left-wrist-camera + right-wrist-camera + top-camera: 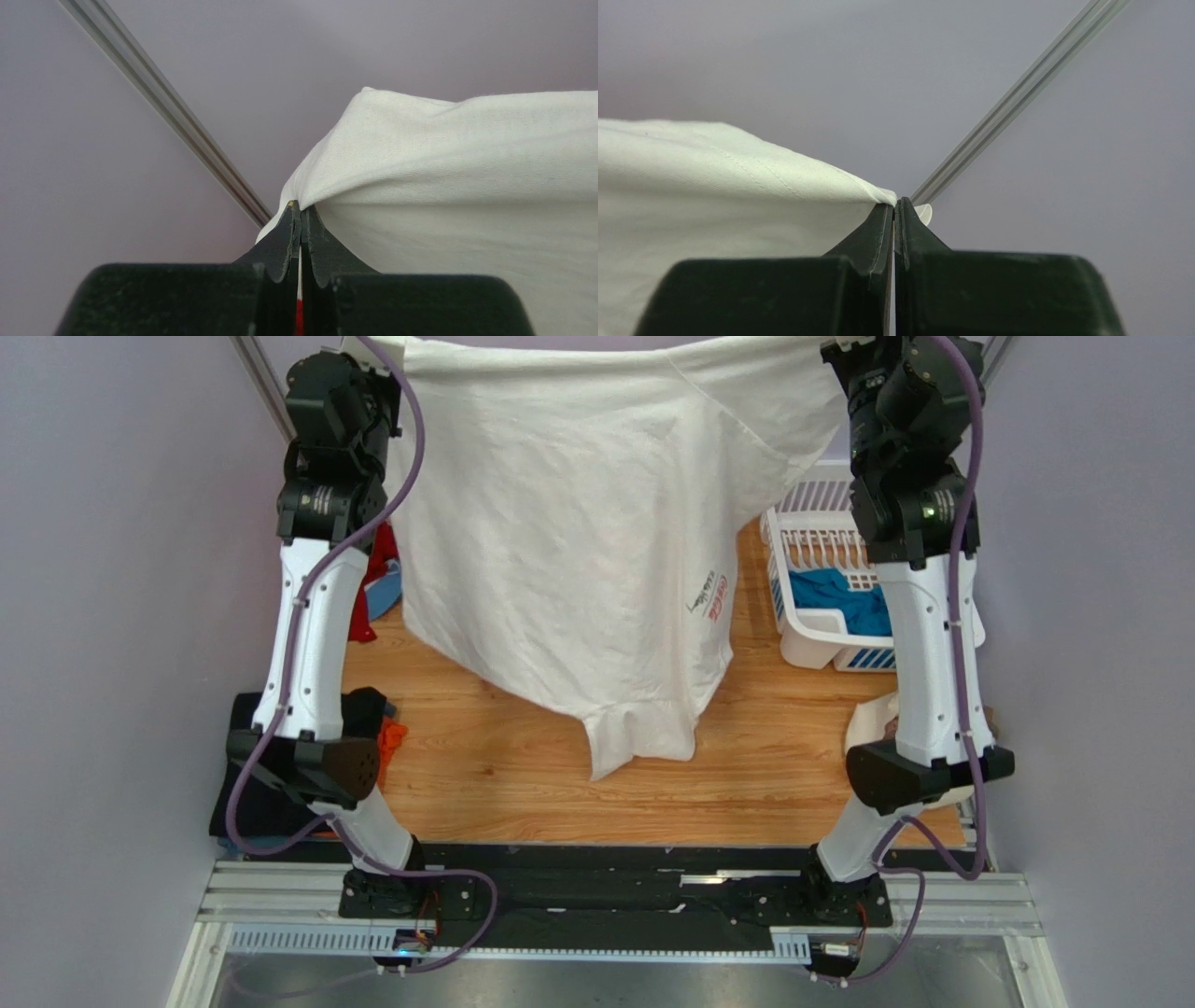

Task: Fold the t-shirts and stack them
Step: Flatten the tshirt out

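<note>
A white t-shirt [575, 518] hangs spread in the air between both raised arms, its small red print showing at the right side and its lower end dangling above the wooden table [786, 756]. My left gripper [302, 208] is shut on the shirt's left top corner [449, 182]. My right gripper [895, 204] is shut on the shirt's right top corner [717, 189]. In the top view the grippers sit at the frame's top edge, mostly hidden by the arms. A teal shirt [842, 602] lies in the basket. Red and blue cloth [376, 595] and orange cloth [389, 742] show behind the left arm.
A white slatted laundry basket [821, 532] stands at the back right of the table. A cream cloth [877, 721] lies by the right arm's elbow. Black cloth [246, 798] sits at the left edge. Grey walls and metal frame posts [175, 119] surround the cell.
</note>
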Motion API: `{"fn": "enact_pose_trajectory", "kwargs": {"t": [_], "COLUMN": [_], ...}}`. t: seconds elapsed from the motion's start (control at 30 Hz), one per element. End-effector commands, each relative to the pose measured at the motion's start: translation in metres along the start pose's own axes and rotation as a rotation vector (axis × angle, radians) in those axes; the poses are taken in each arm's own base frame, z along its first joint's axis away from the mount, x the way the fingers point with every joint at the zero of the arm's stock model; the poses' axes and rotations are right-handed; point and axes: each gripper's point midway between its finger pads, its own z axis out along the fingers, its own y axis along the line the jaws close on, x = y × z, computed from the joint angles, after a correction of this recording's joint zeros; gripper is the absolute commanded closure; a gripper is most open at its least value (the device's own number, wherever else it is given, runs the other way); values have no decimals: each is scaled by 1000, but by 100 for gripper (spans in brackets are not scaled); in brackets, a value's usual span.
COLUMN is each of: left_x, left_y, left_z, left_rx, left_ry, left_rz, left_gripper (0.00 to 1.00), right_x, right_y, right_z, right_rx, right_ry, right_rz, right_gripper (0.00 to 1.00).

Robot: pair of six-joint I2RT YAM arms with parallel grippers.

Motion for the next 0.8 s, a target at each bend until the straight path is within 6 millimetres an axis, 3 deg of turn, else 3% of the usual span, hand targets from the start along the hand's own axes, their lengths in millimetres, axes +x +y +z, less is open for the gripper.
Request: {"fn": "enact_pose_trajectory", "kwargs": {"t": [0.0,0.17,0.23,0.27,0.33,0.4,0.43,0.47,0.5,0.53,0.57,0.6,0.67,0.7,0.73,0.77], "left_x": [-56,-101,-104,-115,-110,-116,-102,-107,-102,-72,-71,-32,-11,36,57,69], "left_y": [62,86,88,97,93,99,91,97,92,78,79,56,44,14,2,-5], "left_z": [0,-35,-43,-59,-62,-79,-75,-91,-92,-82,-97,-85,-99,-92,-95,-105], "left_rx": [-206,-236,-235,-248,-237,-240,-223,-231,-213,-184,-182,-120,-79,6,47,78], "left_ry": [-160,-276,-287,-321,-313,-335,-303,-326,-322,-257,-272,-196,-178,-90,-57,-45], "left_rz": [-101,-133,-123,-123,-113,-111,-99,-102,-98,-80,-89,-63,-56,-32,-15,-8], "left_gripper": [100,100,100,100,100,100,100,100,100,100,100,100,100,100,100,100], "right_x": [-40,-85,-99,-102,-109,-109,-105,-102,-95,-84,-74,-65,-26,-11,5,44], "right_y": [-60,-98,-113,-116,-125,-129,-127,-125,-119,-111,-98,-91,-51,-34,-14,27], "right_z": [-2,-23,-36,-39,-51,-58,-62,-64,-64,-71,-71,-76,-85,-89,-106,-108], "right_rx": [211,310,341,345,358,357,341,328,310,270,226,195,55,-3,-102,-199], "right_ry": [-154,-338,-397,-407,-431,-430,-411,-400,-381,-348,-321,-299,-189,-144,-101,-3], "right_rz": [79,166,191,196,205,209,210,214,213,208,227,233,255,260,257,258], "right_gripper": [100,100,100,100,100,100,100,100,100,100,100,100,100,100,100,100]}}
